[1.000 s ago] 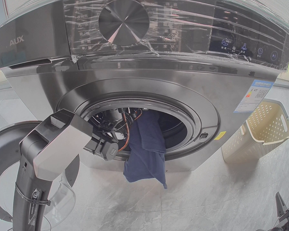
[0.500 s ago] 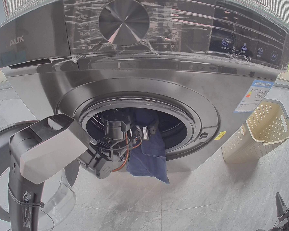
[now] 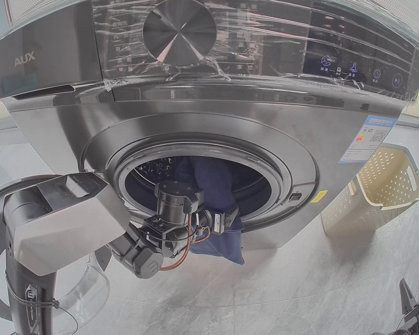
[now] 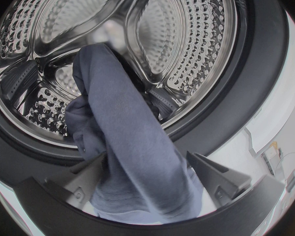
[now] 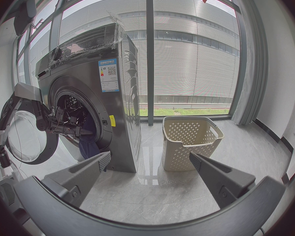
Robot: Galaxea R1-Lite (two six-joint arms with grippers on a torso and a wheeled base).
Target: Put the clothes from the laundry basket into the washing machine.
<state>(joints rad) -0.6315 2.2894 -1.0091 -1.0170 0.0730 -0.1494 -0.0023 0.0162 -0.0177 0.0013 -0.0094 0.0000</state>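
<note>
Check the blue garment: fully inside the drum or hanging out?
Partly in. The garment runs from the drum over the rim, its lower end hanging outside, below the opening.

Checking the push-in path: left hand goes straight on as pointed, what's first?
The dark blue garment, hanging over the door rim right ahead of the left hand. Behind it, probably the drum wall; depth unclear.
</note>
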